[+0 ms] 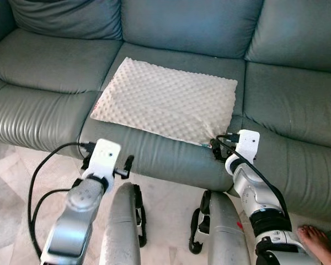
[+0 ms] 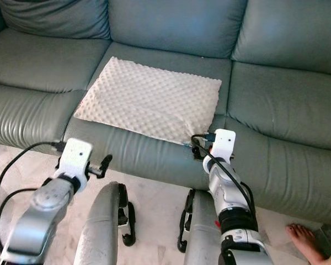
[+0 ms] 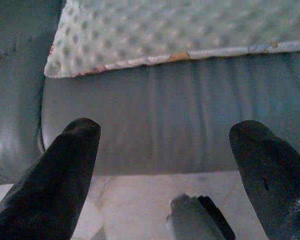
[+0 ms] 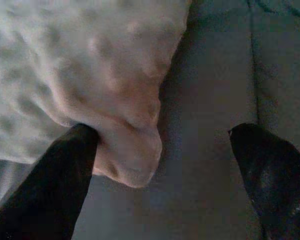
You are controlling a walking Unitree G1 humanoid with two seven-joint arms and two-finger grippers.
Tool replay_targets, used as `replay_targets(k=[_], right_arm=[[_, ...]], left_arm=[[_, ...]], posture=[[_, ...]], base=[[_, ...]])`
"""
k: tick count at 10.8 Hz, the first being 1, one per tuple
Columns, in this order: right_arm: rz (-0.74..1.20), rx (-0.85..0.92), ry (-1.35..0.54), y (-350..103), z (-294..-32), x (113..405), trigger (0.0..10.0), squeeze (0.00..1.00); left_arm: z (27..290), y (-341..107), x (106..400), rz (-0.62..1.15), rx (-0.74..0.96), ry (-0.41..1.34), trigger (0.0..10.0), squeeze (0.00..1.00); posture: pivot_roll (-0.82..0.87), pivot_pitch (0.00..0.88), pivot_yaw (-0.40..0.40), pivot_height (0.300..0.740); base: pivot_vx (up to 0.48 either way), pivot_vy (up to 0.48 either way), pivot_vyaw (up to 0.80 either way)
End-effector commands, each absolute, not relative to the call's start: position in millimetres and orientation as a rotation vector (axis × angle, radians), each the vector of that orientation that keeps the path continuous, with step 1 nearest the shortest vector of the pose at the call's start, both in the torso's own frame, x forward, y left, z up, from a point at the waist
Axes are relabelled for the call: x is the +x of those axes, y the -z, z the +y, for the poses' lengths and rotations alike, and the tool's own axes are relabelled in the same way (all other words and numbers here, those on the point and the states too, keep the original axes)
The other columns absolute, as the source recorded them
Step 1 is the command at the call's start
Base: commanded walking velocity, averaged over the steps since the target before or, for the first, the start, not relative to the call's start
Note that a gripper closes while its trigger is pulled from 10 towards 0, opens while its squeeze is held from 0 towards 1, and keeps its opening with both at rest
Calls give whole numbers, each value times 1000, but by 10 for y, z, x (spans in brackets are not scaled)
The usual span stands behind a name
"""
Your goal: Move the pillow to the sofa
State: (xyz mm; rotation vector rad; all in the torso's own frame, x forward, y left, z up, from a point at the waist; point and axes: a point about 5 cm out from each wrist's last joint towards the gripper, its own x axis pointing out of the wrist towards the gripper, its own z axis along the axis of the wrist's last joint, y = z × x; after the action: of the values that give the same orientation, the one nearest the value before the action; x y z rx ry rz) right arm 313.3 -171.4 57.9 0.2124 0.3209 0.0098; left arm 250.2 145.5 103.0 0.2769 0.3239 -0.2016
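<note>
**Resting flat: pillow on sofa seat**

Item: cream dimpled pillow [image 1: 168,102], lying flat on the middle seat cushion of the grey-green sofa [image 1: 298,105]. Right gripper [image 4: 160,165]: fingers spread wide at the pillow's near right corner, one finger [image 4: 65,170] touching the corner, nothing clasped. Left gripper [image 3: 165,160]: fingers apart, empty, held before the sofa's front edge below the pillow's near left corner. Floor: pale tile; a person's bare foot [image 1: 318,241] at the right.

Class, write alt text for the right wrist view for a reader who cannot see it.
A cream dimpled pillow lies on a grey-green sofa, its corner bulging toward the camera. The right tool is open, one black finger touching the pillow's corner, the other over bare sofa.
</note>
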Motion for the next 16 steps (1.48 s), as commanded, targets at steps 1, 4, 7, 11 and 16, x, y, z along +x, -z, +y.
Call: replay_targets(k=[1, 4, 7, 11, 16], right_arm=[[294, 231, -85, -592, -1600, 3086, 10000, 1000], [269, 88, -199, -634, -1458, 2856, 10000, 1000], [166, -86, -171, -764, -1580, 2576, 10000, 0], [20, -182, -215, -995, -1684, 2419, 10000, 0], [-15, -34, -107, -923, -1492, 2497, 10000, 0]], left_arm=[[1470, -965, 2509, 337, 278, 188, 10000, 0], [1473, -1055, 2731, 209, 262, 128, 10000, 0], [1641, -1136, 2668, 79, 168, 72, 10000, 0], [1481, -862, 2618, 76, 205, 249, 10000, 0], [1395, -761, 2610, 56, 140, 175, 10000, 0]], posture=[[64, 198, 66, 632], [8, 60, 47, 632], [-16, 0, 33, 632], [-53, 0, 73, 641], [-44, 0, 56, 705]], base=[[0, 0, 0], [0, 0, 0], [0, 0, 0], [0, 0, 0], [0, 0, 0]])
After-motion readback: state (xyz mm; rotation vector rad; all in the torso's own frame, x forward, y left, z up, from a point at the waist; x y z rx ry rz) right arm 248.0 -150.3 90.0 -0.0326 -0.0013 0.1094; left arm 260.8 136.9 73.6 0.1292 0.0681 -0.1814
